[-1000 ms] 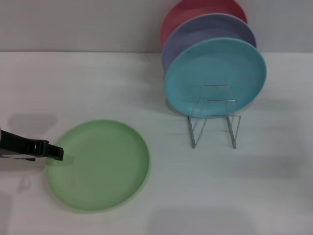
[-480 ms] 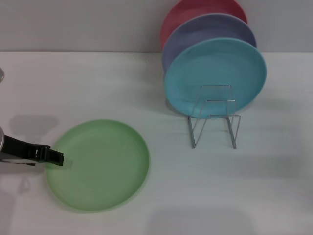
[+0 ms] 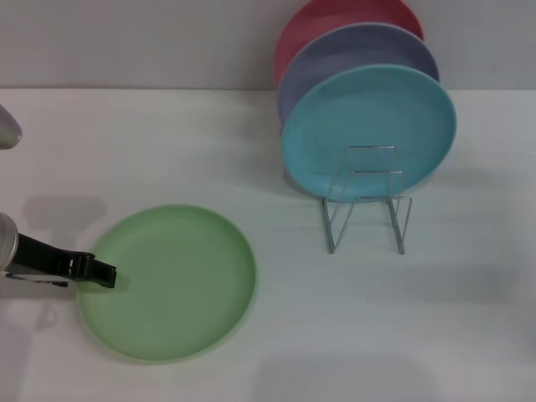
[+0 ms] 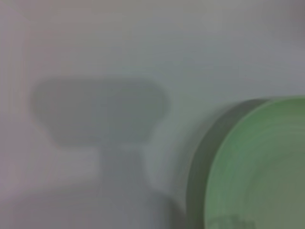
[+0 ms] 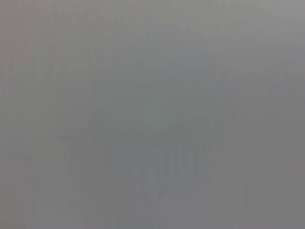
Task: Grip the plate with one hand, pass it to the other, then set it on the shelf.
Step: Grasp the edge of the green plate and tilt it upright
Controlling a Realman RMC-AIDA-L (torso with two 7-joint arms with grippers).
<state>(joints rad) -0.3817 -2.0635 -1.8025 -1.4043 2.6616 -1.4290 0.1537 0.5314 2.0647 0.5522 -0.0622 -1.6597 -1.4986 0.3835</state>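
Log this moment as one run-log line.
stage: approach | left gripper: at green plate left rim | plate: flat on table | shelf: front slot free | right arm: unseen

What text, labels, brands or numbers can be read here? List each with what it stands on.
None. The green plate, turquoise plate, lavender plate, red plate, wire rack, table and left claw all show plain, unmarked surfaces.

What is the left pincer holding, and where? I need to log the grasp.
The left pincer sits at the light-green plate at its left rim, flat on the table; it has not closed on it yet.
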